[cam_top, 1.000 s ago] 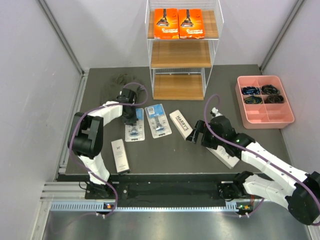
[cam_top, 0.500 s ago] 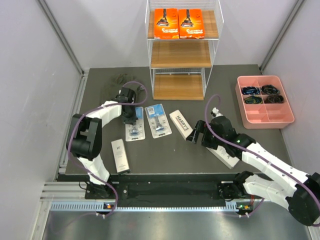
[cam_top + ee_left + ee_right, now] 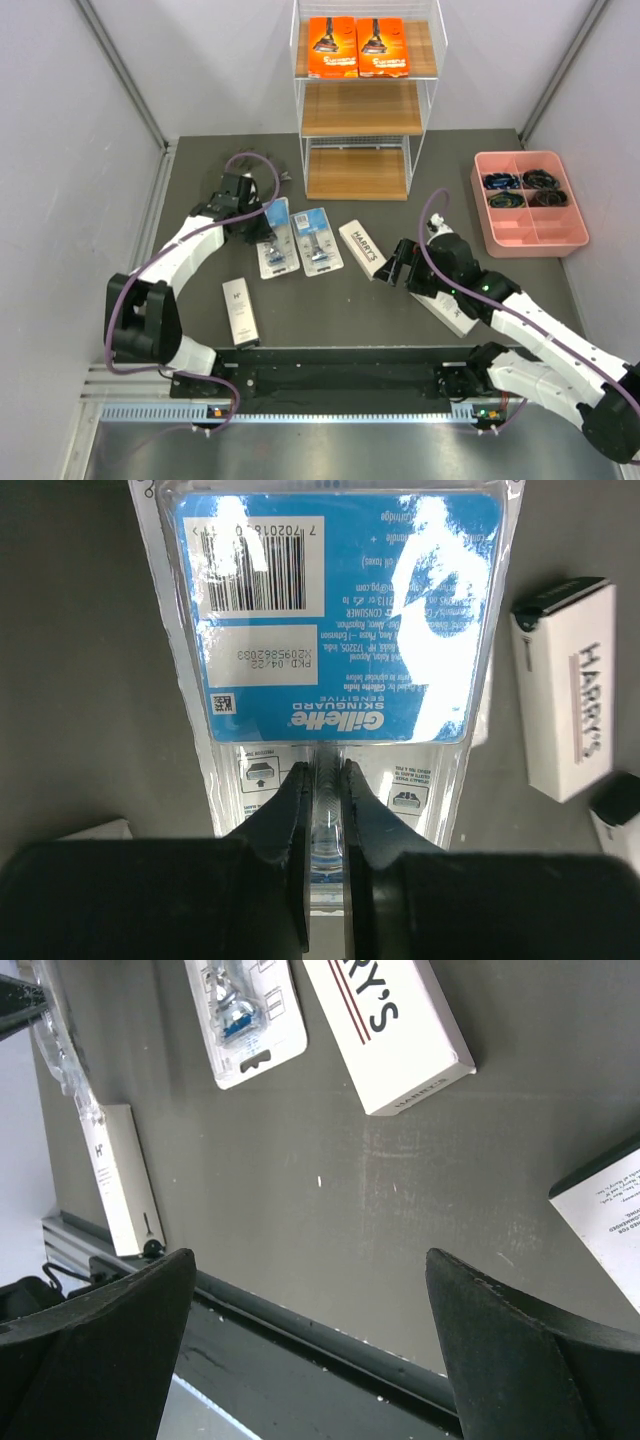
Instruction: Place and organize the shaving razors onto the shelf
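Note:
Two orange razor boxes (image 3: pixel 332 47) (image 3: pixel 382 47) lie on the top tier of the white wire shelf (image 3: pixel 360 105). My left gripper (image 3: pixel 256 222) (image 3: pixel 323 775) is shut on the middle of a blue-and-clear blister pack (image 3: pixel 276 242) (image 3: pixel 335 610), which sits tilted over the mat. The second blister pack (image 3: pixel 318 240) (image 3: pixel 245 1015) lies beside it. Three white boxes lie on the mat: one front left (image 3: pixel 238 310) (image 3: pixel 120 1180), one in the middle (image 3: pixel 362 248) (image 3: pixel 385 1020) (image 3: pixel 570 685), one partly under my right arm (image 3: pixel 447 310) (image 3: pixel 600 1220). My right gripper (image 3: pixel 393 266) (image 3: pixel 310 1257) is open and empty above the mat.
A pink compartmented tray (image 3: pixel 530 232) with dark cables stands at the right. The two lower shelf tiers (image 3: pixel 360 172) hold nothing. A dark rail (image 3: pixel 330 370) runs along the front edge. Grey walls close in both sides.
My left gripper has risen with the blister pack in it, and the pack has turned to a slant. My right arm has shifted slightly.

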Tool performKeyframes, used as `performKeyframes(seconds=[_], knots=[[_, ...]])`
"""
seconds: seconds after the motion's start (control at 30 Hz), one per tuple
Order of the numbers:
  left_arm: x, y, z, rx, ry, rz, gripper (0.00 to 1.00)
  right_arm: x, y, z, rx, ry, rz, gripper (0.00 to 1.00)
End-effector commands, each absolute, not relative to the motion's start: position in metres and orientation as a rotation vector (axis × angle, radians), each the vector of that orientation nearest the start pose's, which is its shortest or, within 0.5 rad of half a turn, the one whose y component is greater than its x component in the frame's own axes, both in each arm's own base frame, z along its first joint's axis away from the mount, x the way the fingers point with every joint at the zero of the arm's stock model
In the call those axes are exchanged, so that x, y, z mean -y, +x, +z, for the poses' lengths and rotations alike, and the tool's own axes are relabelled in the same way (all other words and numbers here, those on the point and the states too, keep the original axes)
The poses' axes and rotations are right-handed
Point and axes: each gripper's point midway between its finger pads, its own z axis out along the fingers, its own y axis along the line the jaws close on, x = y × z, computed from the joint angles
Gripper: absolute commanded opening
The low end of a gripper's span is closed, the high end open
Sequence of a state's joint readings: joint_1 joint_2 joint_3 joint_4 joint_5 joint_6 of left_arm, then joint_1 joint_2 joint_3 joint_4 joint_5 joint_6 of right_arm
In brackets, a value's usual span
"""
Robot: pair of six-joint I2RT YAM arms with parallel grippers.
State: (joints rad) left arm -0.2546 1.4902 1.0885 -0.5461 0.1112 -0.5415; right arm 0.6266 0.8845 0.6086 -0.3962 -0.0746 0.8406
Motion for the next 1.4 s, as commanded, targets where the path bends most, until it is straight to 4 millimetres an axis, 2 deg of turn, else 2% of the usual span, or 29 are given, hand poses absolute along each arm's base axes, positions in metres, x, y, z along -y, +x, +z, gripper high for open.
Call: performKeyframes(seconds=[0.0,0.2,0.47,0.73,0.77,0.83,0.87,0.9,0.93,0.97,1.03,1.07,1.23,1.3,1.33,1.37], knots=[[0.143,0.333,0.155,-2.435,-0.421,-0.625,0.00,-0.203,0.204,0.159,-2.307,0.190,0.871,0.96],[0.150,0.327,0.186,-2.343,-0.477,-0.738,0.00,-0.204,0.204,0.167,-2.275,0.170,0.899,0.96],[0.158,0.326,0.193,-2.333,-0.502,-0.809,0.00,-0.213,0.207,0.174,-2.239,0.147,0.904,0.96],[0.164,0.327,0.196,-2.332,-0.502,-0.855,0.00,-0.260,0.214,0.189,-2.182,0.061,0.933,0.96],[0.164,0.327,0.195,-2.337,-0.504,-0.854,0.00,-0.271,0.210,0.194,-2.171,0.030,0.953,0.95],[0.165,0.326,0.194,-2.344,-0.508,-0.862,0.00,-0.285,0.215,0.204,-2.121,0.026,0.953,0.95],[0.166,0.327,0.195,-2.342,-0.509,-0.868,0.00,-0.294,0.210,0.208,-2.108,0.001,0.971,0.94],[0.167,0.325,0.195,-2.345,-0.508,-0.883,0.00,-0.301,0.209,0.206,-2.109,-0.010,0.964,0.94],[0.169,0.326,0.195,-2.343,-0.513,-0.893,0.00,-0.306,0.215,0.214,-2.061,0.009,0.961,0.93],[0.170,0.325,0.195,-2.344,-0.514,-0.904,0.00,-0.316,0.210,0.223,-2.038,-0.011,0.983,0.92],[0.173,0.326,0.198,-2.335,-0.513,-0.935,0.00,-0.327,0.214,0.226,-2.010,-0.008,0.979,0.90],[0.174,0.326,0.198,-2.335,-0.514,-0.942,0.00,-0.336,0.216,0.239,-1.973,-0.009,1.009,0.90],[0.178,0.326,0.201,-2.336,-0.507,-0.970,0.00,-0.371,0.216,0.258,-1.933,-0.064,1.036,0.86],[0.180,0.326,0.203,-2.337,-0.501,-0.985,0.00,-0.382,0.218,0.251,-1.950,-0.074,1.035,0.84],[0.180,0.326,0.204,-2.335,-0.501,-0.988,0.00,-0.386,0.219,0.255,-1.946,-0.072,1.044,0.81],[0.181,0.325,0.204,-2.336,-0.498,-0.999,0.00,-0.391,0.221,0.247,-1.963,-0.078,1.033,0.80]])
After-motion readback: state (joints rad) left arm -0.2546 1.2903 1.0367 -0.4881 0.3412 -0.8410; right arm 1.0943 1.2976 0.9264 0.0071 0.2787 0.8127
